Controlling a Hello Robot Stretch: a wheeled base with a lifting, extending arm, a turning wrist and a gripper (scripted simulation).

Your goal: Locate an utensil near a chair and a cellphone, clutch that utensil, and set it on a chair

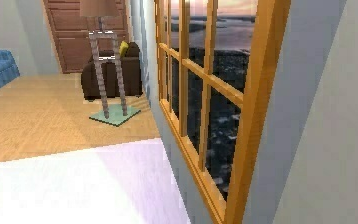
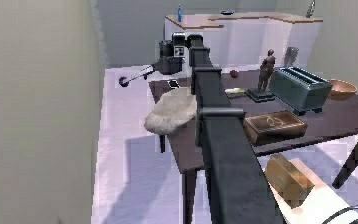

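The arm (image 2: 222, 140) reaches across the dark wooden table (image 2: 317, 125), and the gripper (image 2: 152, 70) sits past the table's far left corner. I cannot tell whether its claw is spread or pressed together. A thin grey piece with a dark round end (image 2: 129, 79) sticks out there, off the table and over the floor. I cannot tell whether it is a held utensil or the fingers. On the table stand a toaster (image 2: 302, 88), a small statuette (image 2: 268, 70), a bowl (image 2: 342, 88), a wooden tray (image 2: 275, 125) and a pale lump (image 2: 172, 112) at its left edge. The forward view has a dark armchair (image 1: 112, 72); I cannot tell where it lies from the table.
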